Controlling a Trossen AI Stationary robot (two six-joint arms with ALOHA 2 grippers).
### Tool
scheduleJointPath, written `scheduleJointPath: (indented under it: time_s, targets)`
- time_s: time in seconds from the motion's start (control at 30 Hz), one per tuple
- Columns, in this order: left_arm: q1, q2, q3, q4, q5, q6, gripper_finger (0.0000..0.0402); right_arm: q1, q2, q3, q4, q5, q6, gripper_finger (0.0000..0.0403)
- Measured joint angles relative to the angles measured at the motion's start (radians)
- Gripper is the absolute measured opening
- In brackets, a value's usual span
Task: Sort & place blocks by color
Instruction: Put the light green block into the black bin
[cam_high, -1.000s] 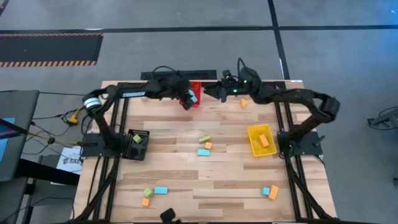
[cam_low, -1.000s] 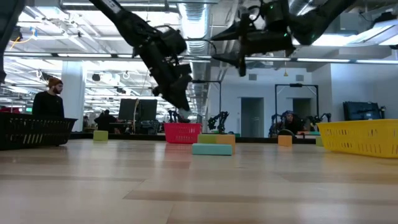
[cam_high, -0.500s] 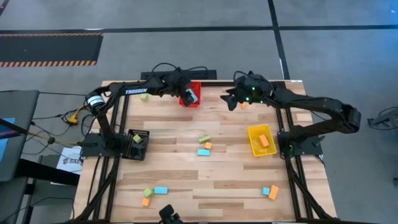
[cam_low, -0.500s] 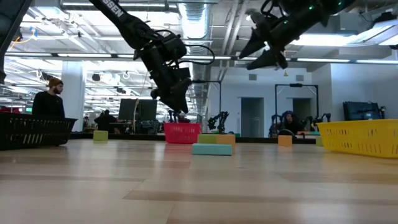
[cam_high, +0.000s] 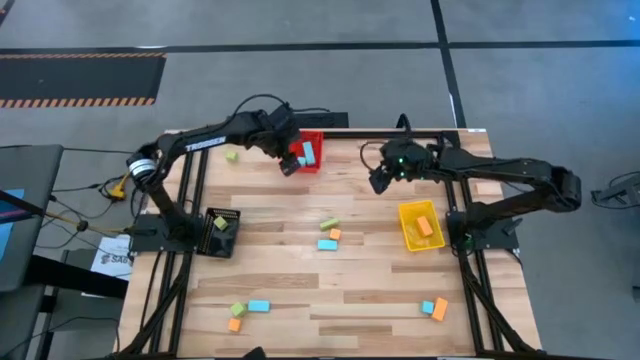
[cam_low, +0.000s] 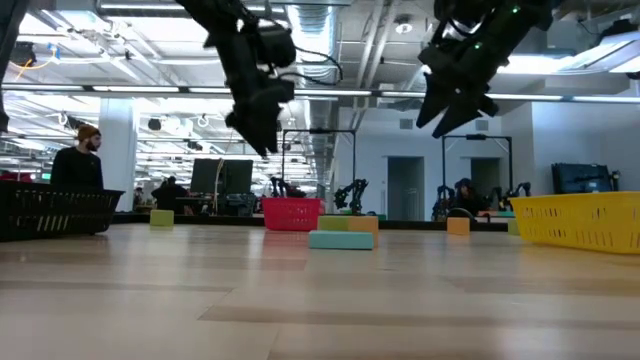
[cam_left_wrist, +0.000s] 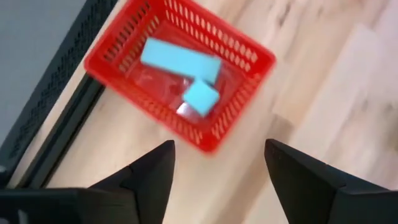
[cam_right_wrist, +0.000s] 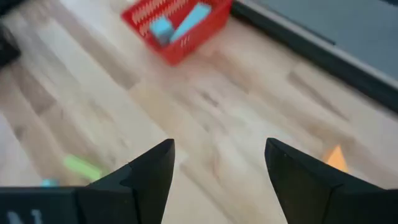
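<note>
My left gripper (cam_high: 288, 166) (cam_left_wrist: 217, 146) hangs open and empty just left of the red bin (cam_high: 318, 166) (cam_left_wrist: 255, 81). Two light-blue blocks (cam_left_wrist: 186, 62) lie on the bin's floor. My right gripper (cam_high: 380, 180) (cam_right_wrist: 217, 146) is open and empty above bare table, right of the red bin (cam_right_wrist: 186, 43). An orange block (cam_right_wrist: 336, 158) lies by the far edge. A yellow-green bar (cam_high: 330, 223), an orange cube (cam_high: 336, 235) and a light-blue bar (cam_high: 326, 244) lie mid-table. More blocks lie near the front edge at left (cam_high: 259, 306) and right (cam_high: 438, 309).
The yellow bin (cam_high: 408, 212) holds an orange block at the table's right. The black bin (cam_high: 210, 245) holds a yellow-green block at the left. One yellow-green block (cam_high: 231, 155) lies at the far left. In the low view a person (cam_low: 78, 160) stands in the room behind.
My left gripper has risen out of the red bin and drawn slightly toward the table's left. My right gripper has swung from beside the red bin toward the near edge and right, tipping its fingers downward.
</note>
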Motion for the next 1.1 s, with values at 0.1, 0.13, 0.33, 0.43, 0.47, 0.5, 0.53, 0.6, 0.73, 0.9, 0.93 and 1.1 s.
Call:
scheduleJointPath:
  time_s: [0.1, 0.13, 0.33, 0.43, 0.47, 0.5, 0.53, 0.6, 0.73, 0.9, 0.93, 1.1]
  targets:
    - [-0.044, -0.056, -0.007, -0.050, -0.047, -0.012, 0.0224, 0.063, 0.001, 0.000, -0.018, 0.000, 0.016, 0.0271]
    - [-0.063, -0.079, -0.024, -0.046, -0.056, -0.013, 0.0220, 0.089, 0.003, 0.000, -0.017, 0.000, 0.017, 0.0271]
    - [-0.188, -0.233, -0.185, -0.008, -0.063, -0.022, 0.0201, 0.244, 0.028, 0.000, -0.016, -0.001, 0.048, 0.0271]
    - [-0.256, -0.326, -0.302, 0.071, -0.046, -0.017, 0.0193, 0.303, 0.038, 0.000, -0.017, 0.000, 0.053, 0.0271]
    - [-0.280, -0.356, -0.348, 0.122, -0.025, -0.009, 0.0191, 0.320, 0.037, 0.000, -0.016, 0.000, 0.046, 0.0271]
    - [-0.301, -0.385, -0.402, 0.198, 0.000, -0.001, 0.0190, 0.337, 0.040, 0.000, -0.012, 0.000, 0.037, 0.0271]
    - [-0.322, -0.408, -0.458, 0.283, 0.028, 0.006, 0.0188, 0.351, 0.050, 0.001, -0.006, 0.000, 0.023, 0.0271]
    - [-0.365, -0.436, -0.576, 0.510, 0.063, 0.007, 0.0188, 0.378, 0.058, -0.002, -0.015, -0.001, -0.001, 0.0271]
    - [-0.441, -0.415, -0.793, 0.986, 0.069, 0.001, 0.0187, 0.422, 0.081, 0.000, 0.018, -0.001, -0.017, 0.0271]
    - [-0.514, -0.263, -0.886, 1.405, 0.006, 0.051, 0.0187, 0.443, 0.105, 0.000, 0.031, 0.000, -0.017, 0.0271]
    - [-0.525, -0.223, -0.877, 1.443, -0.008, 0.063, 0.0187, 0.446, 0.103, -0.001, 0.025, 0.000, -0.017, 0.0271]
    - [-0.562, -0.009, -0.745, 1.460, -0.071, 0.137, 0.0187, 0.459, 0.101, 0.000, 0.041, 0.015, -0.017, 0.0271]
